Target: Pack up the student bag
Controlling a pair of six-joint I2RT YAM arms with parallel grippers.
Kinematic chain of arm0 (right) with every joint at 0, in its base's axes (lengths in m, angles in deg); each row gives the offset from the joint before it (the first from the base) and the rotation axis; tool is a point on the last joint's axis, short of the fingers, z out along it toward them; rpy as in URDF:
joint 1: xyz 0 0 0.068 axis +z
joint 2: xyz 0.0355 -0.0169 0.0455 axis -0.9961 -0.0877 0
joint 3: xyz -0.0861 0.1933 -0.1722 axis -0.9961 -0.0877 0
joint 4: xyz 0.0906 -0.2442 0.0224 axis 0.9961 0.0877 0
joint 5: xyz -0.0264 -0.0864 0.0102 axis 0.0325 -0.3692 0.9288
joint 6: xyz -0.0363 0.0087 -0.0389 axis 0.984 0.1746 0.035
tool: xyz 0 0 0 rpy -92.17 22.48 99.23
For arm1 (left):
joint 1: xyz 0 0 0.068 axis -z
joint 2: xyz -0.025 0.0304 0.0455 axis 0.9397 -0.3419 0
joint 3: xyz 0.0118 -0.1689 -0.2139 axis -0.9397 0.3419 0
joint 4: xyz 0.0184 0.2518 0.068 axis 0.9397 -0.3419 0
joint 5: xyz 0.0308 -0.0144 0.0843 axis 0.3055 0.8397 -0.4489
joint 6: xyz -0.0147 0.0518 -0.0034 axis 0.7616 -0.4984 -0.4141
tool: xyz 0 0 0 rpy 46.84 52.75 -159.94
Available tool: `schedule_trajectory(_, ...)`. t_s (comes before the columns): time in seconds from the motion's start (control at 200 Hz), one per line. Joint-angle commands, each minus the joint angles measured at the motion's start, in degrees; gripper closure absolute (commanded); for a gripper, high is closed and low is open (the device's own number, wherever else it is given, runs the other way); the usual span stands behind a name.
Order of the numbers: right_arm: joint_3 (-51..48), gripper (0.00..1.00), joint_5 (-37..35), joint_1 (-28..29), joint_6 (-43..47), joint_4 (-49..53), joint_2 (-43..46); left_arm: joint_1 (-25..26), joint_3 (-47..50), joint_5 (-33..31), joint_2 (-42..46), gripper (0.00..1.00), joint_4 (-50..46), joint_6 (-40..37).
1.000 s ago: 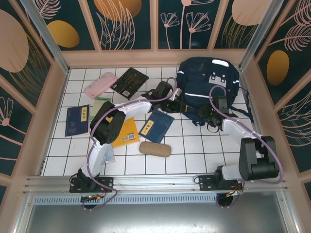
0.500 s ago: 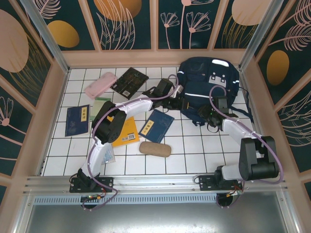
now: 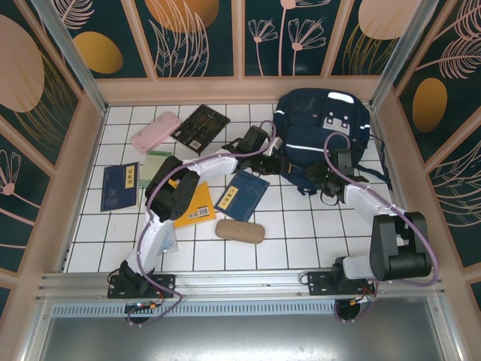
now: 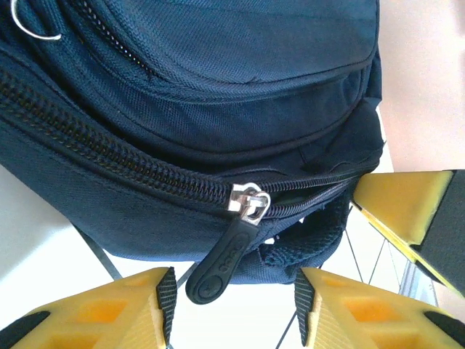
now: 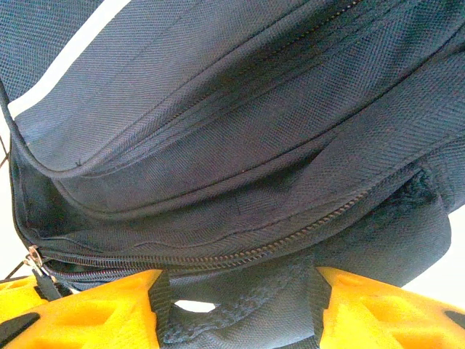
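The student bag [image 3: 323, 128], navy with white stripes and grey patches, lies at the back right of the tiled table. My left gripper [image 3: 272, 150] is at its left edge. In the left wrist view the bag's [image 4: 218, 109] zip slider and black rubber pull [image 4: 221, 262] hang loose between the open jaws of my left gripper [image 4: 232, 305], and neither pad presses on the pull. My right gripper [image 3: 319, 177] is at the bag's near edge. In the right wrist view my right gripper [image 5: 236, 305] is part open around a fold of the bag's [image 5: 218, 145] dark webbing below a closed zip.
Left of the bag lie a pink pencil case [image 3: 155, 131], a dark book [image 3: 200, 125], a navy booklet [image 3: 119, 186], a yellow book [image 3: 197, 204], a blue book [image 3: 242, 194] and a brown pouch [image 3: 240, 230]. Enclosure walls stand close behind and right of the bag.
My left gripper's jaws have spread a little wider at the bag's edge. The right arm and the bag have not moved.
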Motion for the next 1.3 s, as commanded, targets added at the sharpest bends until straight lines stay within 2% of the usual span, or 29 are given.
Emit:
schedule_trajectory(0.0,-0.53,0.44,-0.07,0.50,0.47,0.70,1.35,-0.10,0.54,3.13,-1.26,0.52,3.53,2.94)
schedule_trajectory(0.24,-1.10,0.44,-0.33,0.58,0.49,1.01,2.14,-0.09,-0.25,3.49,-2.32,0.58,5.15,4.48)
schedule_trajectory(0.57,-1.57,0.44,-0.42,0.61,0.23,1.06,2.83,-0.11,-0.78,3.84,-3.83,0.59,5.61,5.55)
schedule_trajectory(0.7,-1.49,0.44,-0.59,0.58,0.22,1.13,3.02,-0.06,-0.82,3.49,-3.40,0.72,5.71,5.59)
schedule_trajectory(0.79,-1.58,0.44,-0.60,0.58,0.28,1.22,2.99,-0.15,-0.95,2.89,-2.96,0.85,5.11,5.18)
schedule_trajectory(0.946,-1.84,0.44,-0.57,0.63,0.21,1.13,3.03,-0.31,-0.86,0.90,-1.43,0.89,2.56,3.47)
schedule_trajectory(1.021,-2.03,0.44,-0.67,0.58,0.28,1.22,3.10,-0.41,-0.70,-0.29,-0.59,1.00,1.02,2.48)
schedule_trajectory(1.296,-1.96,0.44,-0.76,2.75,-0.38,1.86,4.22,-0.60,-3.75,-8.17,1.48,1.00,-11.20,-4.63)
